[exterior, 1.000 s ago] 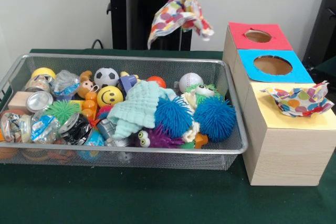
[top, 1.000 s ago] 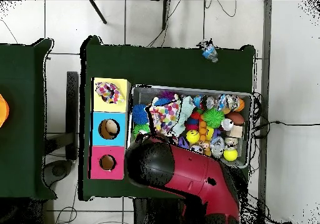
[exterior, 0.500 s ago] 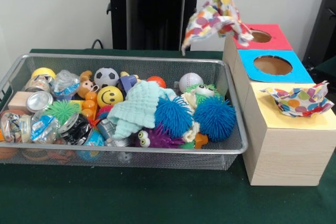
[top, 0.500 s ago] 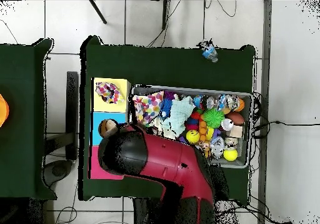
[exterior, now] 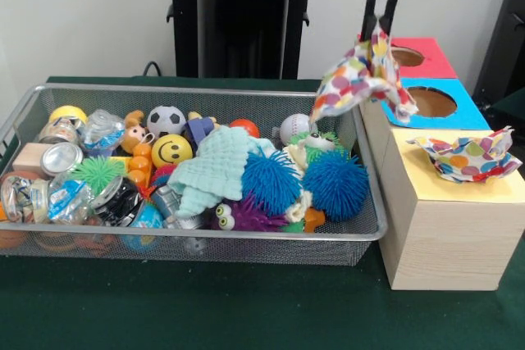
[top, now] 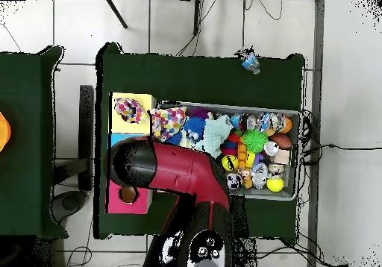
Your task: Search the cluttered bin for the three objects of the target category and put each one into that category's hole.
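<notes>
My gripper [exterior: 377, 32] hangs over the bin's right end, shut on a polka-dot cloth [exterior: 361, 81] that dangles next to the blue box [exterior: 459, 112]. In the overhead view the same cloth [top: 168, 121] lies at the bin's edge beside the yellow box [top: 144, 100], and the arm [top: 179, 171] hides the gripper. A second polka-dot cloth [exterior: 467, 156] rests crumpled on the yellow box top [exterior: 418, 186]. A mint green washcloth [exterior: 215, 165] lies in the wire bin [exterior: 246, 235] among the toys.
The red box [exterior: 435, 63] and the blue box each have a round hole on top. The bin holds blue spiky balls [exterior: 335, 184], a smiley ball [exterior: 171, 151], a soccer ball [exterior: 166, 120], a baseball [exterior: 297, 129] and crushed cans [exterior: 61, 157].
The gripper has carried the polka-dot cloth to the right and lower, from above the bin's back rim to its right end beside the boxes.
</notes>
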